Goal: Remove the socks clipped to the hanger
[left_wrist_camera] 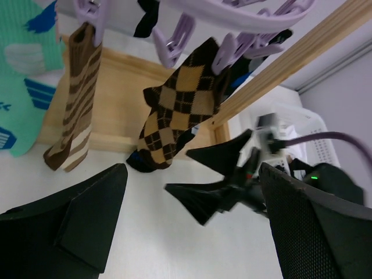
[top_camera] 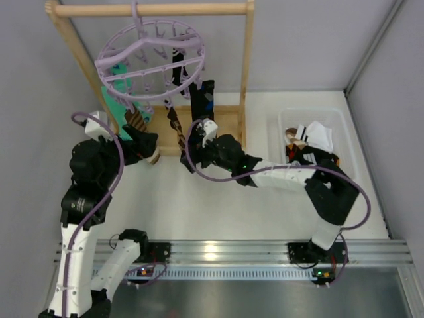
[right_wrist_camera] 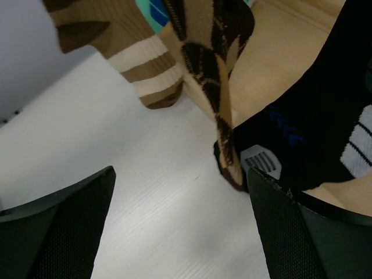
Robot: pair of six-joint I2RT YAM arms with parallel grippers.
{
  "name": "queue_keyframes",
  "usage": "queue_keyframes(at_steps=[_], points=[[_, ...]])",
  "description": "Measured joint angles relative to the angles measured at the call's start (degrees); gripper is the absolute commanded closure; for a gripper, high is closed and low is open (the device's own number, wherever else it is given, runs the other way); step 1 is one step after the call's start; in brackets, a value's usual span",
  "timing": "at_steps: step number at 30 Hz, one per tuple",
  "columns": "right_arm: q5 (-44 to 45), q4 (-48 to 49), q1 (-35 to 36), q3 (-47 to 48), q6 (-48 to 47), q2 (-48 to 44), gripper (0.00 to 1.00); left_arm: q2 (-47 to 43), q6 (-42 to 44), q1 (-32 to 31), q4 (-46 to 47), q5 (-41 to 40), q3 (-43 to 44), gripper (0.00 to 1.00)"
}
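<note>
**Argyle sock dangling just ahead of the right gripper**

Showing socks clipped under the hanger (top_camera: 151, 59) at the far left of the table (top_camera: 199, 212), each limp, long axis running straight down: from the left, teal sock (top_camera: 118, 93), striped sock (left_wrist_camera: 72, 104), argyle sock (left_wrist_camera: 180, 110), black sock (right_wrist_camera: 325, 104). Holding the left gripper (left_wrist_camera: 193, 174) spread wide and empty, high and near, aiming between the striped and argyle pair. Further right — pointing the right gripper (right_wrist_camera: 180, 180), jaws likewise standing apart with nothing between them, leftward at the argyle sock's lower end, lying just ahead and not yet touching. Judging the right gripper the nearer to that sock; probably needing a pinch across the fabric, then a pull downward along its length. Waiting at the far right: the bin (top_camera: 278, 119).
</note>
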Motion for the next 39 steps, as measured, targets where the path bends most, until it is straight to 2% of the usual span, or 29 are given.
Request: queue_keyframes(at_steps=[4, 7, 8, 10, 12, 13, 14, 21, 23, 28, 31, 35, 39], points=[[3.82, 0.85, 0.13, 6.38, -4.46, 10.14, 0.15, 1.25, -0.79, 0.0, 0.85, 2.34, 4.37, 0.01], [5.86, 1.29, 0.13, 9.57, -7.37, 14.95, 0.43, 1.03, -0.79, 0.0, 0.85, 3.78, 6.27, 0.01], [6.25, 1.57, 0.13, 10.6, -8.17, 16.35, 0.61, 0.98, -0.79, 0.0, 0.87, 4.31, 6.95, 0.02], [6.69, 2.97, 0.13, 11.58, -9.31, 18.25, 0.73, 0.96, -0.79, 0.0, 1.05, 5.18, 8.09, 0.02], [7.04, 4.76, 0.15, 11.37, -9.75, 18.93, 0.78, 1.18, -0.79, 0.0, 1.07, 5.73, 8.72, 0.01], [7.08, 6.47, 0.17, 10.69, -10.05, 18.97, 0.91, 1.49, -0.79, 0.0, 1.05, 6.05, 8.96, 0.02], [7.04, 8.61, 0.2, 9.79, -10.32, 18.86, 0.98, 2.08, -0.81, 0.0, 1.03, 6.45, 9.42, 0.02], [9.33, 17.88, 2.49, -1.03, -10.38, 14.08, 1.0, 12.09, -0.63, -1.09, 1.14, 6.19, 15.13, 0.02], [11.04, 18.4, 4.0, -2.54, -10.4, 12.39, 1.0, 15.63, 0.22, -4.63, 1.22, 2.54, 16.92, 0.02], [15.72, 19.87, 8.33, -5.84, -9.66, 7.98, 1.0, 23.3, 3.67, -20.2, 0.68, -11.78, 21.24, 0.05], [16.94, 19.91, 9.35, -7.5, -8.52, 5.88, 1.0, 25.53, 5.35, -25.88, 0.44, -21.77, 22.51, 0.07], [18.05, 19.85, 9.49, -8.13, -7.61, 4.92, 1.0, 26.64, 6.51, -30.93, 0.31, -32.24, 22.62, 0.09], [17.46, 19.82, 9.49, -8.31, -7.1, 4.87, 1.0, 27.06, 7.21, -32.15, 0.28, -38.49, 22.64, 0.11]])
